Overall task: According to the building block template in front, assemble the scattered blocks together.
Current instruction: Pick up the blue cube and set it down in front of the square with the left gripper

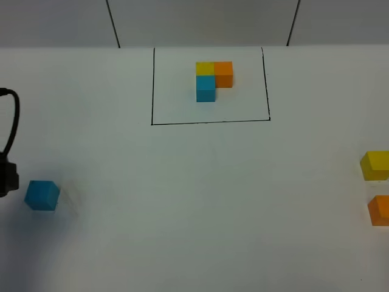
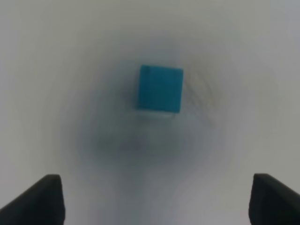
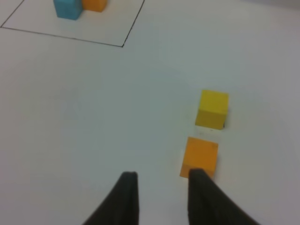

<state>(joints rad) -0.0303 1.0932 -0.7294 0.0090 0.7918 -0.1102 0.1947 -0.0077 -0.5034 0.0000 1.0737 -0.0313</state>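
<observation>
The template of a yellow [image 1: 205, 68], an orange [image 1: 223, 73] and a blue block [image 1: 206, 88] stands inside a black outlined rectangle [image 1: 210, 122] at the back centre. A loose blue block [image 1: 41, 195] lies at the left; in the left wrist view [image 2: 160, 89] it lies ahead of my left gripper [image 2: 159, 201], which is wide open and empty. A loose yellow block [image 1: 375, 165] [image 3: 213, 108] and a loose orange block [image 1: 380, 210] [image 3: 200, 157] lie at the right edge. My right gripper [image 3: 161, 187] is open with a narrow gap, empty, one finger [image 3: 201, 192] just short of the orange block.
Part of the left arm and its black cable [image 1: 7, 152] show at the left edge of the high view. The white table [image 1: 206, 207] runs between the loose blocks. The template's blue [image 3: 68, 8] and orange blocks [image 3: 95, 4] show far off in the right wrist view.
</observation>
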